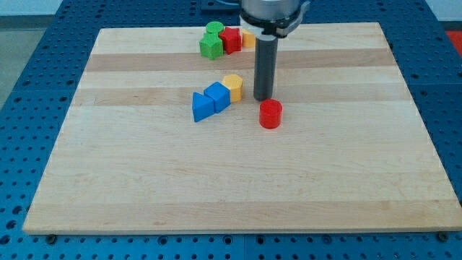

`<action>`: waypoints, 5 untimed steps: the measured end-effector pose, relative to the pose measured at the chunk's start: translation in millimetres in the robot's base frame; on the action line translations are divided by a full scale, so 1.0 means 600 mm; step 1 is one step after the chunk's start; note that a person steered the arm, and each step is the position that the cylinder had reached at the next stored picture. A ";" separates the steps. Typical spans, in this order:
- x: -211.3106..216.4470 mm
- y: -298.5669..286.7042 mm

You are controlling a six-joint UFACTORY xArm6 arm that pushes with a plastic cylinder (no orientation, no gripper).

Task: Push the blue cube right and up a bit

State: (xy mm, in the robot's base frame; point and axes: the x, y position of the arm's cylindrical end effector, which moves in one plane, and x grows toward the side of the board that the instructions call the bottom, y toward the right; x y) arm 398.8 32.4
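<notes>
My tip [264,98] is the blunt end of a straight dark rod, so it has no jaws to open and holds nothing; it rests on the wooden board [238,180] without touching any block. Taking the blue cube [217,96] as the landmark, my tip stands to the cube's right, a little apart from it, with the yellow block [233,86] lying between them and slightly toward the view's top. That yellow block touches the blue cube's upper right side. A blue triangular block [203,107] presses against the cube's lower left side, so the three form a short diagonal line. The red cylinder [271,114] sits to the right of the cube and slightly lower, just below my tip with no visible gap. Well above the cube, near the board's top edge, a cluster holds a green cylinder [214,29], a green block [211,48], a red block [231,40] and an orange-yellow block [247,37] partly hidden behind the rod. Right of the cube, past the yellow block and my tip, the board runs bare to its right edge. Below the cube the board is open down to its bottom edge, and left of it likewise to the left edge.
</notes>
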 end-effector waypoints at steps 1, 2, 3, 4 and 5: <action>0.051 -0.021; 0.056 -0.085; 0.049 -0.144; 0.023 -0.157; 0.003 -0.151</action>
State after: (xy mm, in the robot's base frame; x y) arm 400.7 -58.3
